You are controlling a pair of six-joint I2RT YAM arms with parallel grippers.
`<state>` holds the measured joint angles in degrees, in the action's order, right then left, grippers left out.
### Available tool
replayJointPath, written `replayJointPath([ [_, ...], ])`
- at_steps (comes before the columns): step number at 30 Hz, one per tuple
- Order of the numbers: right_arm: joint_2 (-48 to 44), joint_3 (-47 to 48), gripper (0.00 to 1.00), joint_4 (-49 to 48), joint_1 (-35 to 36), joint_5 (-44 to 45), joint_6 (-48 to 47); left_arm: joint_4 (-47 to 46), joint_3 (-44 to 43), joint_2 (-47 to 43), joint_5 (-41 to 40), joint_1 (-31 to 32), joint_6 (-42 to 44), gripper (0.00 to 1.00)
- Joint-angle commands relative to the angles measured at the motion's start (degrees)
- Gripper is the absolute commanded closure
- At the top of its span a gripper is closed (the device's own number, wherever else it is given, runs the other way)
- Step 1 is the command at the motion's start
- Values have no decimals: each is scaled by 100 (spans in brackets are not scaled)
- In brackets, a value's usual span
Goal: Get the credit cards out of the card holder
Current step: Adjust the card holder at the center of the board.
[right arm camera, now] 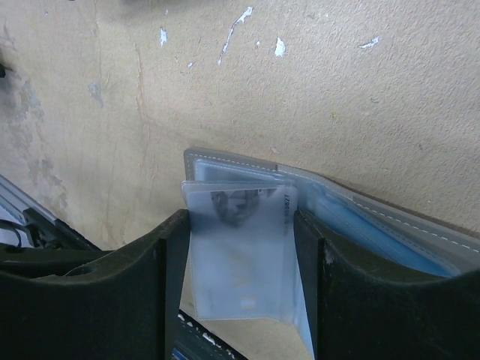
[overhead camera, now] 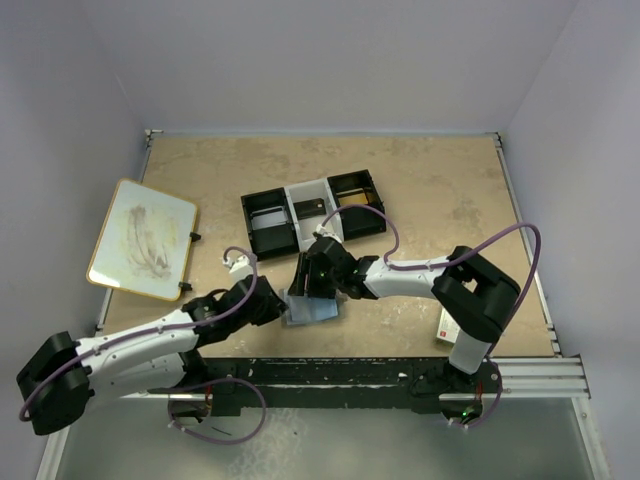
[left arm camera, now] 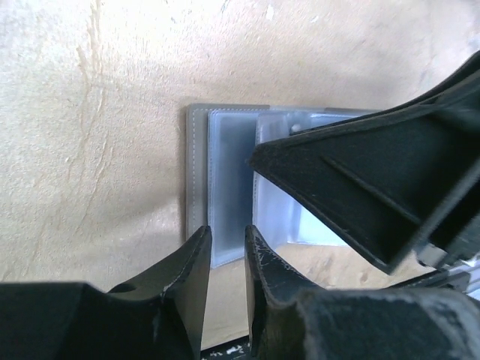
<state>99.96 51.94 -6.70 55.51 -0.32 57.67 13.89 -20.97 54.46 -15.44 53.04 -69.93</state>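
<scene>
The grey card holder [overhead camera: 316, 312] lies open near the table's front, pale blue-grey inner face [left arm camera: 225, 165] up. My right gripper [right arm camera: 241, 221] is shut across the width of a credit card [right arm camera: 240, 255] in a clear sleeve. The sleeve is raised off the holder's grey rim [right arm camera: 225, 159] but stays joined to it at the fold. From above, that gripper [overhead camera: 318, 280] hangs over the holder's far side. My left gripper [left arm camera: 227, 240] has its jaws a narrow gap apart, tips at the holder's near edge and table showing between them. A right finger [left arm camera: 360, 187] crosses that view.
A black-and-white three-compartment tray [overhead camera: 313, 213] stands just behind the holder. A white board [overhead camera: 143, 238] lies at the left. A white-and-red small box [overhead camera: 447, 325] sits beside the right arm's base. A metal rail [overhead camera: 520, 375] runs along the near edge.
</scene>
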Motion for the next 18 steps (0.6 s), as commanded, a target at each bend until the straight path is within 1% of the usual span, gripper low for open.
replayJointPath([
  [1,345,-306,41,425,32,-56,17,284,-128,-577,-371,18,-181,75],
  [4,356,-310,42,411,31,-69,24,153,-106,-642,-227,18,-162,69],
  [5,360,-309,42,407,37,-70,23,22,-88,-577,-124,15,-133,67],
  [7,374,-300,42,425,34,-70,16,-338,-51,-332,146,22,-99,65],
  [10,390,-314,42,413,37,-82,22,-927,10,58,444,23,-121,65],
  [14,382,-300,42,427,39,-83,6,-1288,23,349,505,23,-155,65],
  [18,333,-318,42,399,37,-81,8,-1648,60,607,659,22,-131,70],
])
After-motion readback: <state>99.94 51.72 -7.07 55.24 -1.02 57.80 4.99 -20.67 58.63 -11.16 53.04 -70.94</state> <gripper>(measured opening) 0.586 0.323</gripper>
